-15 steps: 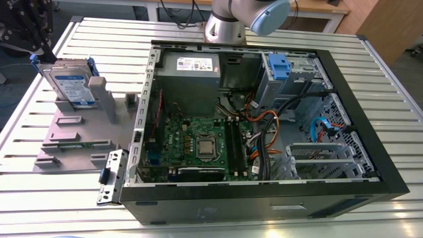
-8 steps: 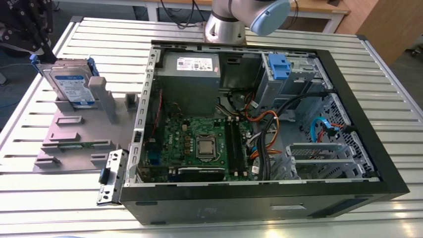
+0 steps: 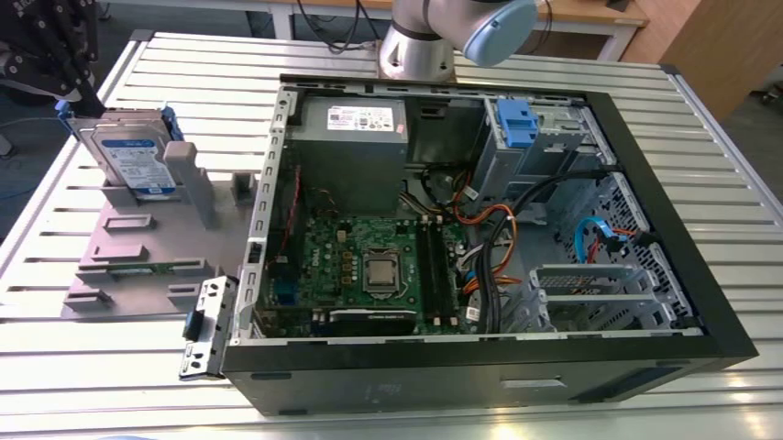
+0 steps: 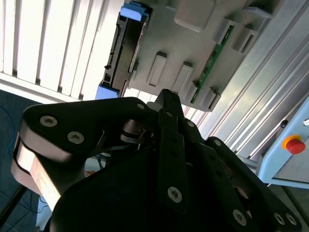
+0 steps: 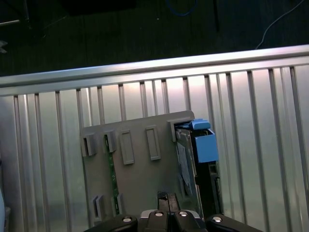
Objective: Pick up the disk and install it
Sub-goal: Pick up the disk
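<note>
The disk (image 3: 135, 160), a silver drive with a blue-and-white label and blue rails, stands on edge in a grey holder plate (image 3: 147, 247) at the exterior view's left, outside the computer case. In both wrist views I look down on it: the disk (image 4: 126, 48) (image 5: 186, 164) stands at one end of the holder plate (image 4: 193, 43) (image 5: 140, 169). My black gripper (image 4: 166, 96) (image 5: 163, 197) hangs above the plate, apart from the disk, shut with nothing in it.
The open computer case (image 3: 490, 367) lies on the slatted metal table (image 3: 183, 82), with a grey power-supply box (image 3: 352, 137), a drive bay with a blue latch (image 3: 514, 124) and loose cables inside. The arm's base (image 3: 423, 41) stands behind the case. A red button (image 4: 293, 144) sits on a box nearby.
</note>
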